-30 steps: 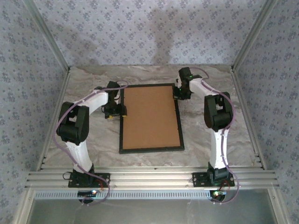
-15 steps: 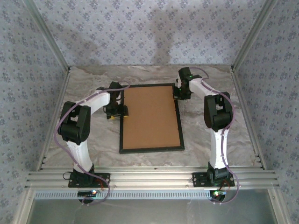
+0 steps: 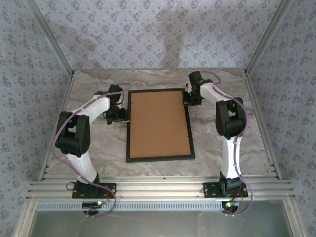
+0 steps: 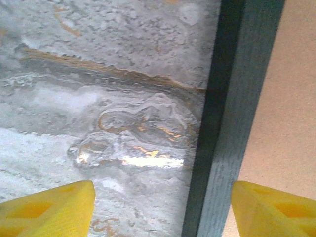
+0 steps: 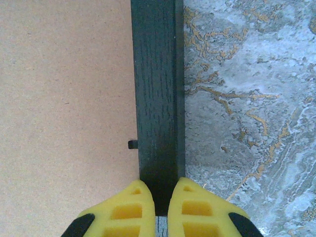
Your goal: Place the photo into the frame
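The black frame [image 3: 128, 129] lies flat on the marble table with a brown backing board [image 3: 159, 123] inside it; the photo is hidden. My left gripper [image 3: 121, 116] is open at the frame's left rail. In the left wrist view its yellow fingers [image 4: 49, 207] stand wide, one over the table and the other over the board, with the rail [image 4: 232, 123] between them. My right gripper [image 3: 188, 100] is at the far end of the right rail. Its yellow fingertips [image 5: 128, 207] are shut together just above that rail [image 5: 157, 89], holding nothing I can see.
A small black retaining tab [image 5: 132, 144] sticks out from the right rail over the board [image 5: 64, 98]. The patterned walls and metal posts [image 3: 256, 54] enclose the table; a metal rail [image 3: 158, 190] with both arm bases runs along the near edge.
My left arm has swung left, its elbow moving outward and its gripper shifting slightly left and back along the frame's left rail. The right arm and the frame have not moved.
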Controlling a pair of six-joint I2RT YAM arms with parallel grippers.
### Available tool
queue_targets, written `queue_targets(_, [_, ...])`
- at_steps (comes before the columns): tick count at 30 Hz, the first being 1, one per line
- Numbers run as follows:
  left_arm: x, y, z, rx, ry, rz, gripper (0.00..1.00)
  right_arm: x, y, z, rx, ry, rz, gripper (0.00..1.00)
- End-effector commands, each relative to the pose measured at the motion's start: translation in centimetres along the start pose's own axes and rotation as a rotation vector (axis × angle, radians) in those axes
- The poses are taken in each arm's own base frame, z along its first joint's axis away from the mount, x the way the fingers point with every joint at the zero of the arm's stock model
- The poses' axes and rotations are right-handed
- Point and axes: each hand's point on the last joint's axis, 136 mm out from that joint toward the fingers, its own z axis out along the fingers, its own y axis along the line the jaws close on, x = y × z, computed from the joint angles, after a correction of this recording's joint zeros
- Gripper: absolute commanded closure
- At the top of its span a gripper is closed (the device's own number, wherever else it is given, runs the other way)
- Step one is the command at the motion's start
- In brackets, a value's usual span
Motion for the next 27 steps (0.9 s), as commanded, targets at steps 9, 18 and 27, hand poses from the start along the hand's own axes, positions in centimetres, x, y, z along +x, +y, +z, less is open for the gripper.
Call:
queue_targets(9, [1.9,-0.5,1.2,0.033,0.06,0.0,0.27,1.5,1.0,-0.1,-0.018,0.05,-0.011,0.92])
queue_targets(18, [1.3,-0.9,1.5,0.01,0.045,0.022,0.27,1.6,0.9,-0.1,-0.017,0.052,-0.013,0.92])
queue_targets(27, [1.0,-0.8,2.0,-0.028,0.041,0.054,0.27,1.7,1.0,-0.1,-0.017,0.054,-0.016,0.93])
